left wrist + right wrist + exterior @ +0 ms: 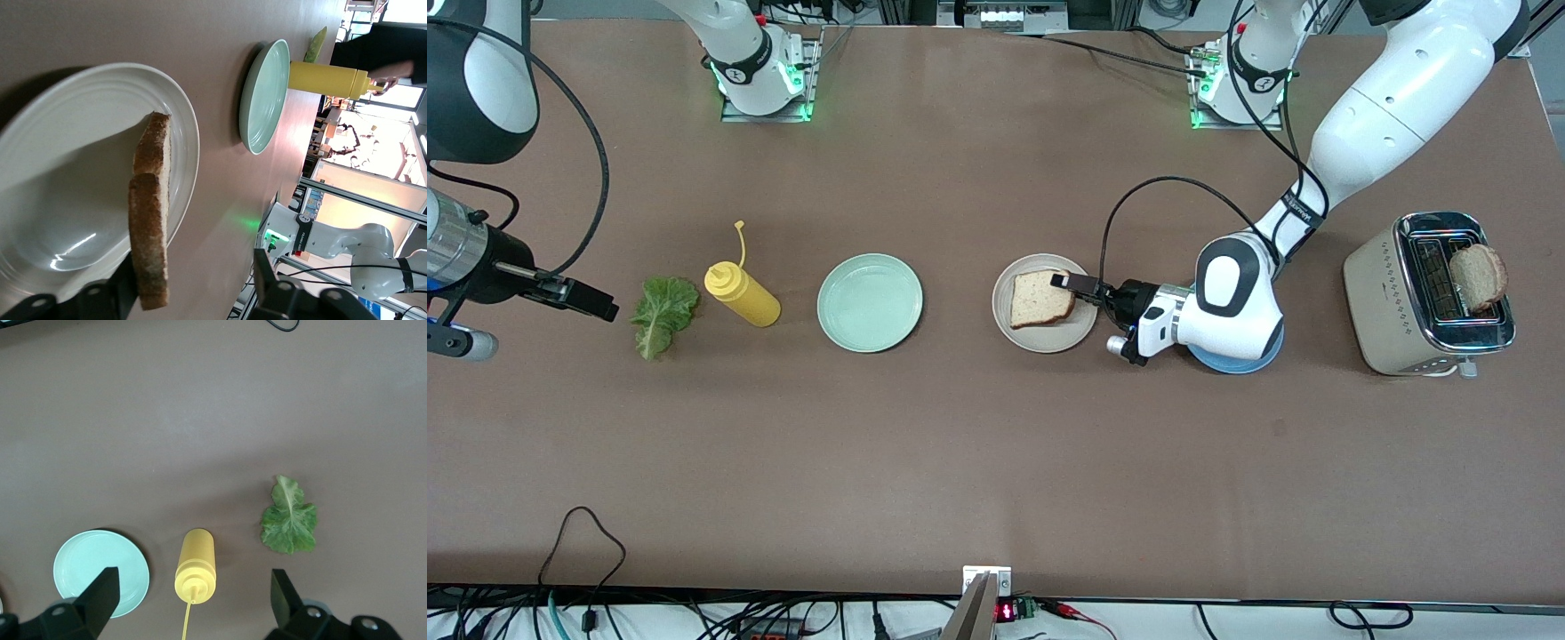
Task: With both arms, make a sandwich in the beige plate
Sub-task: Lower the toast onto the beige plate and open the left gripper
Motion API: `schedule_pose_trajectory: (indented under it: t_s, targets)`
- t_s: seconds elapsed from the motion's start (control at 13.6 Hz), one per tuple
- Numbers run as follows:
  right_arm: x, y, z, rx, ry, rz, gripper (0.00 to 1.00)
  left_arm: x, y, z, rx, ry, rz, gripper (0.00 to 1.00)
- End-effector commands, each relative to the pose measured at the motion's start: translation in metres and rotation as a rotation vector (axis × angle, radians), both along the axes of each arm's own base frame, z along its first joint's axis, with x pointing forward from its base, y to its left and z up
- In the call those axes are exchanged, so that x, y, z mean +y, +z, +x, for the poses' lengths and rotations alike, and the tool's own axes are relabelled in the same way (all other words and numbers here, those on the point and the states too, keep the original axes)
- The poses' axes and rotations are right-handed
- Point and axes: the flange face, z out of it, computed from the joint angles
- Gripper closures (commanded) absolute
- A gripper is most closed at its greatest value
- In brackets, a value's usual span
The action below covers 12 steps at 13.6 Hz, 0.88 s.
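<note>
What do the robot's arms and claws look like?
Both arms are glossy white shells with black joint bands and looping black cables. Green lights glow at their bases. The left gripper and right gripper are small, black, two-fingered claws. The right arm's wrist has a silver metal section.

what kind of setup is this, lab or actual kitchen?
Most likely a robotics lab bench staged as a kitchen. Two arms are bolted to a plain brown table, loose cabling runs along its edge, and the props sit in a row: toaster, beige plate with a bread slice, mustard bottle, lettuce leaf.
</note>
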Motion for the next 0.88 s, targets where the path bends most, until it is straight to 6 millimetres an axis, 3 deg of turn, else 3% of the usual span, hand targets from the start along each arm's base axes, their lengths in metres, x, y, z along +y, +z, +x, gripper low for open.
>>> schedule_pose_trajectory:
  t_s: [0.0, 0.29, 0.44, 0.81]
  targets:
    - [0.000, 0.004, -0.003, 0.002, 0.010, 0.014, 0.00, 0.005, 0.005, 0.007, -0.020, 0.015, -0.018, 0.00]
    - [0.001, 0.001, -0.004, 0.017, 0.012, 0.015, 0.00, 0.026, 0.018, 0.015, -0.033, 0.036, -0.013, 0.00]
    - [0.002, 0.001, -0.004, 0.015, 0.012, 0.015, 0.00, 0.036, 0.035, 0.019, -0.040, 0.031, -0.016, 0.00]
    - [0.008, -0.001, -0.004, 0.020, 0.022, 0.012, 0.00, 0.036, 0.088, 0.018, -0.081, 0.020, 0.041, 0.00]
